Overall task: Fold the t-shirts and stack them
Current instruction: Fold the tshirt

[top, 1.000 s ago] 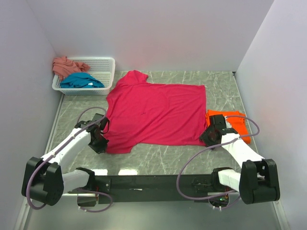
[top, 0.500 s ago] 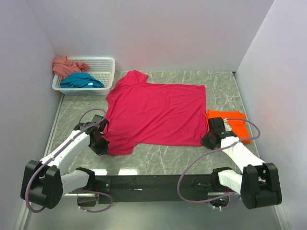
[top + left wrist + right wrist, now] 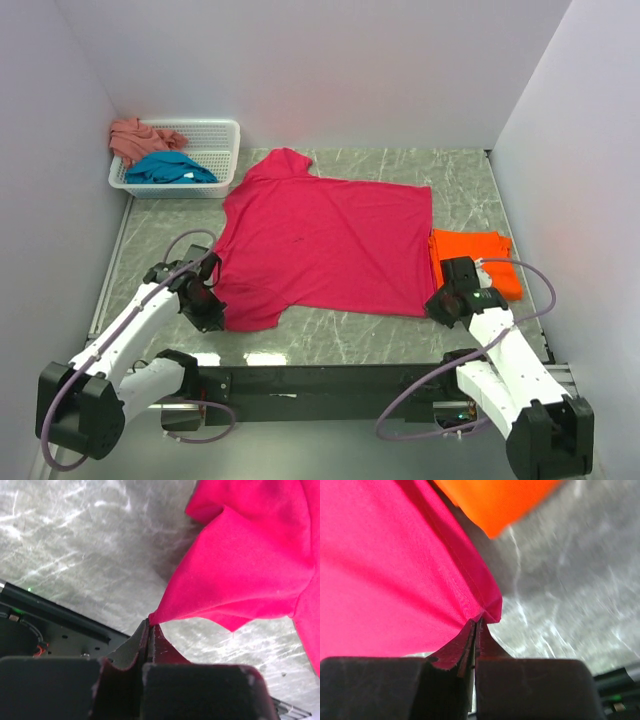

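Pinching magenta-red t-shirt (image 3: 320, 240), spread on table (image 3: 330, 335), at 2 near corners: L fingers (image 3: 148, 629) clamped on 1, R fingers (image 3: 475, 625) on other; orange t-shirt (image 3: 470, 250) folded alongside.

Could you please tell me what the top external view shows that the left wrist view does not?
Only top external: the white basket holding the teal shirt and salmon shirt, the orange shirt, and the right arm. Only left wrist: the left fingers pinched shut on a corner of the magenta shirt. Both: that shirt and the marble table.
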`<move>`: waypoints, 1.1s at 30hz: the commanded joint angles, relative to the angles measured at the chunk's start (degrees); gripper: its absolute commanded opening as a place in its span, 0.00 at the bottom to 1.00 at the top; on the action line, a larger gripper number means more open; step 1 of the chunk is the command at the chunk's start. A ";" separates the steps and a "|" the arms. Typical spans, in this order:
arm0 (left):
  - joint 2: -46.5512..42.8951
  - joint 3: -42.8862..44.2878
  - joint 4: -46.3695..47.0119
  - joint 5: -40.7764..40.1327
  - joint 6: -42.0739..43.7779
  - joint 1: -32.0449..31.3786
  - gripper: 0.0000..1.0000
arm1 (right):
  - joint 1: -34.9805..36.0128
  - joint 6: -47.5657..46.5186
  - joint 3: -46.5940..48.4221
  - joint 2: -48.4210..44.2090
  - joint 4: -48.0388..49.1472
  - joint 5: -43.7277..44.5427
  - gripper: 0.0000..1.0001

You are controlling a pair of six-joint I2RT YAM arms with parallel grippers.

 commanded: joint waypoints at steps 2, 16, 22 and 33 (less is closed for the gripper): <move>-1.72 0.76 -2.23 1.58 1.63 -0.26 0.01 | 0.40 1.29 1.16 -4.39 -6.92 -0.02 0.00; 6.00 12.09 7.09 6.15 6.55 -0.08 0.01 | 0.40 -5.39 9.86 8.96 0.46 -1.08 0.00; 14.34 19.91 7.89 7.82 9.27 0.36 0.01 | 0.32 -8.55 16.62 15.72 -0.32 -1.08 0.00; 27.00 34.94 7.00 7.73 12.00 1.50 0.01 | -2.84 -13.12 27.61 26.10 -2.35 -2.93 0.00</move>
